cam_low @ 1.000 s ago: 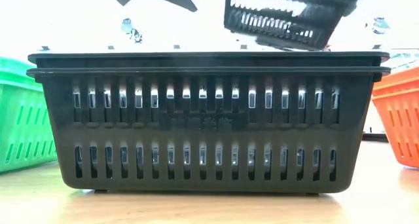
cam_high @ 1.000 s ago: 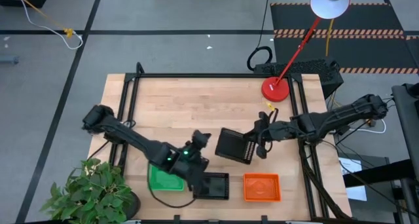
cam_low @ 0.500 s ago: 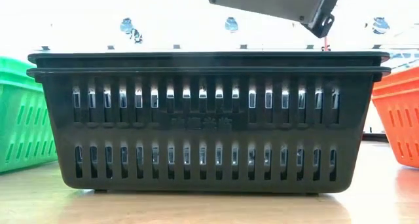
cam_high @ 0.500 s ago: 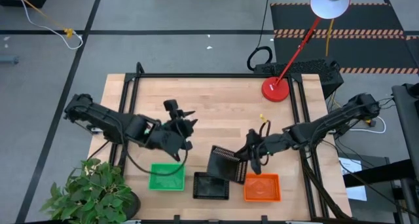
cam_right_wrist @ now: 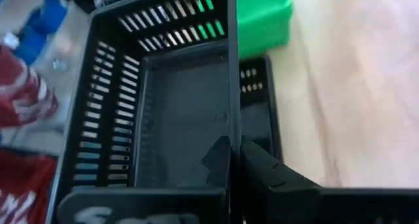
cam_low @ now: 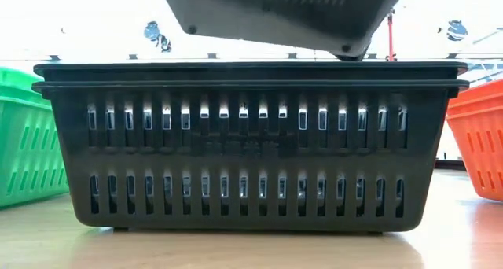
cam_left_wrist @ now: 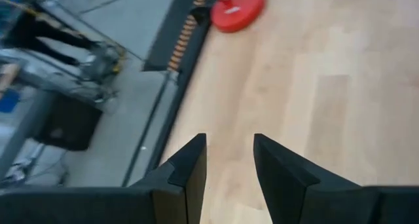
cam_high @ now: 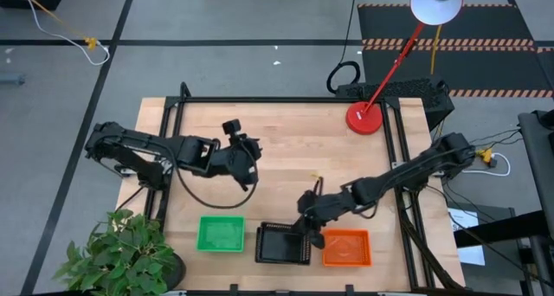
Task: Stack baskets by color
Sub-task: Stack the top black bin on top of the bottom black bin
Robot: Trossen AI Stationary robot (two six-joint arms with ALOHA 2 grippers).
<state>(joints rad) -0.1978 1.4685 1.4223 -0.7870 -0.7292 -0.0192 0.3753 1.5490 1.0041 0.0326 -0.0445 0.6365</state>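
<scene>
My right gripper [cam_right_wrist: 236, 160] is shut on a black basket [cam_low: 275, 17] that hangs tilted just over the stack of black baskets [cam_low: 250, 147] at the table's near edge, its lowest corner [cam_low: 350, 55] close above the stack's rim. The green baskets [cam_high: 220, 234] stand left of that stack and the orange baskets [cam_high: 346, 247] right of it, all bottom-down on the table. My left gripper [cam_left_wrist: 229, 160] is open and holds nothing. It hovers over bare wood [cam_high: 246, 160] toward the table's left middle. My right gripper pinches the rim of one side wall [cam_right_wrist: 231, 129] of the black basket, one finger inside the basket and one outside. The fingers come slanting down from the table's right side. The basket is lifted clear, open side up, tilted with one end lower.
A red round lamp base [cam_high: 364, 118] stands at the table's far right, its arm reaching up to a white shade [cam_high: 435, 3]. A potted plant [cam_high: 121, 253] sits off the near left corner. Bare wood lies across the table's middle and far part.
My right gripper has carried the black basket from the table's middle toward the near edge and down, over the black stack; the basket has turned from askew to square with the stack, still tilted. My left gripper has drawn back from the black stack toward the far left, rising and rolling.
</scene>
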